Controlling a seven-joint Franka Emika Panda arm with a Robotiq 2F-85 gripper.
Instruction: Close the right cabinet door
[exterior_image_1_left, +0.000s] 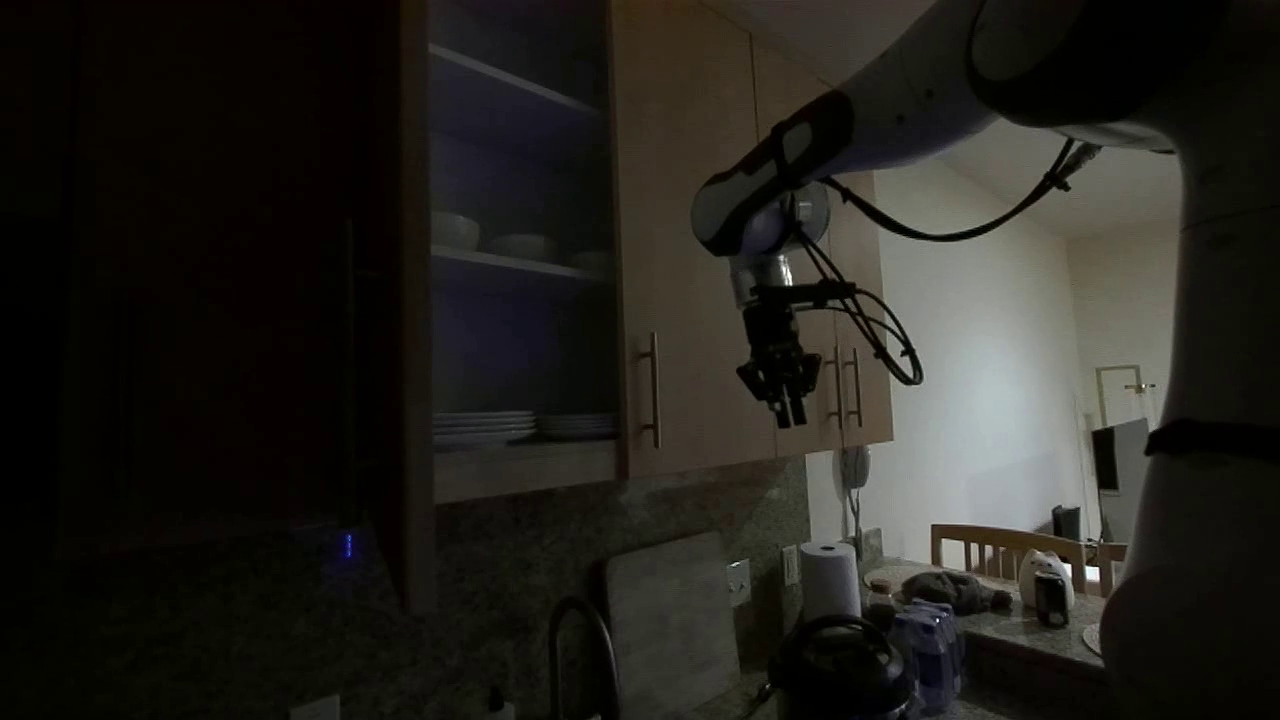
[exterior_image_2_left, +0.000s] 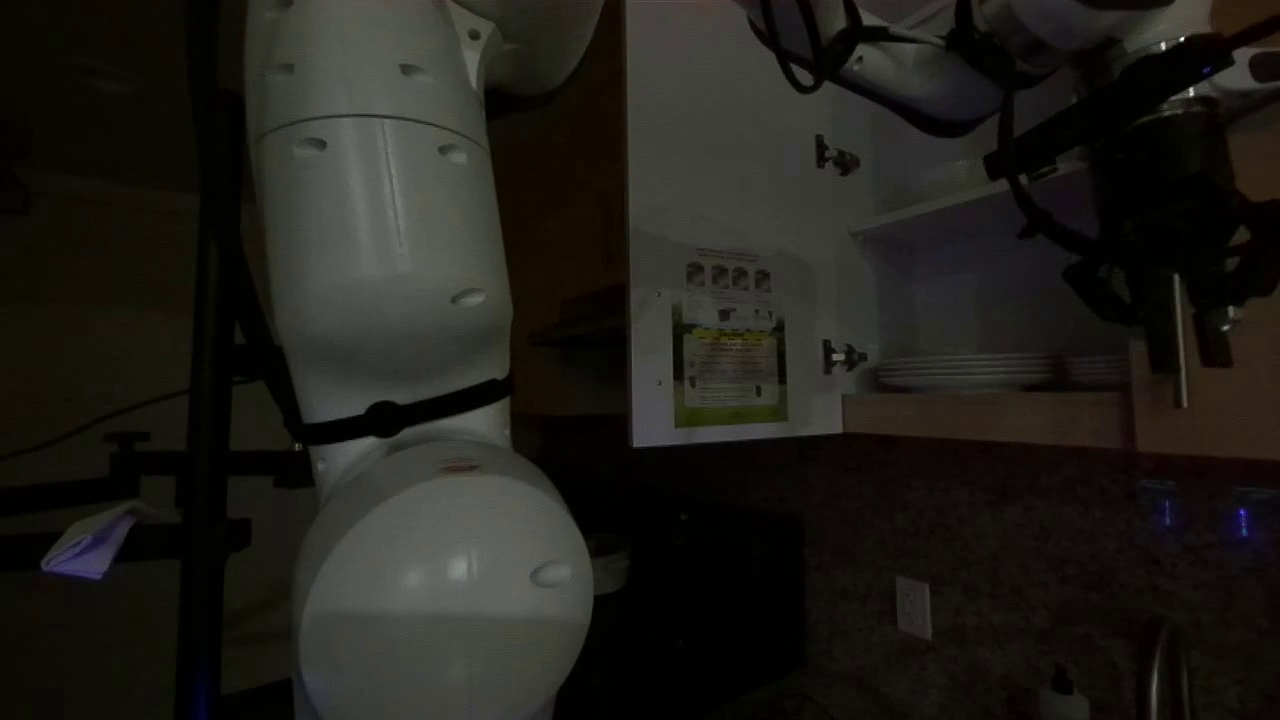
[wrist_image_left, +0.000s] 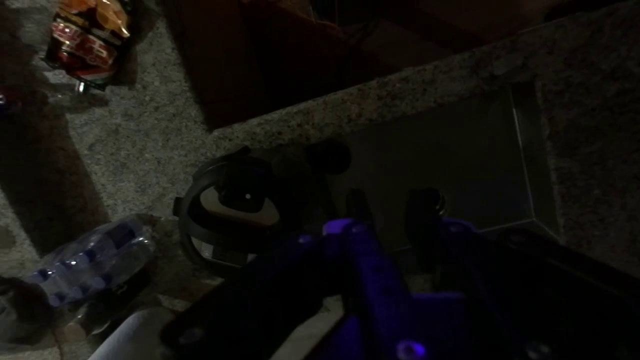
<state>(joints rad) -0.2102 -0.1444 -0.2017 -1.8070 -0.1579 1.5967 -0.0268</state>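
The right cabinet door (exterior_image_1_left: 690, 250) is seen closed at the upper centre of the frame in an exterior view, its light tan face set in line with the narrower tan doors (exterior_image_1_left: 874, 415) to its right, its slim bar handle (exterior_image_1_left: 655, 390) mounted low along its left edge. In an exterior view where the white arm base (exterior_image_2_left: 445, 580) is shown left of centre, only the lower part of the same door is caught at the right edge, partly hidden behind the gripper (exterior_image_1_left: 791, 414).

The gripper is hung fingers-down, right of centre, in front of the tan fronts. Its fingers (wrist_image_left: 357, 205) are held parted, a narrow gap seen between them in the wrist view.

Bowls (exterior_image_1_left: 522, 247) and plates (exterior_image_1_left: 485, 427) are exposed on shelves just left of the closed door. Beside them, left of centre, a dark door panel (exterior_image_1_left: 416, 300) is swung open; to its pale inner face a printed leaflet (exterior_image_2_left: 730, 345) is fixed.

Along the bottom of the frame, a board (exterior_image_1_left: 672, 630), a paper towel roll (exterior_image_1_left: 830, 582) and a dark lidded pot (exterior_image_1_left: 840, 690) are lined up. In the wrist view, a sink (wrist_image_left: 450, 155) is shown right of centre, wrapped bottles (wrist_image_left: 95, 260) at lower left and a glossy printed bag (wrist_image_left: 92, 45) at upper left.
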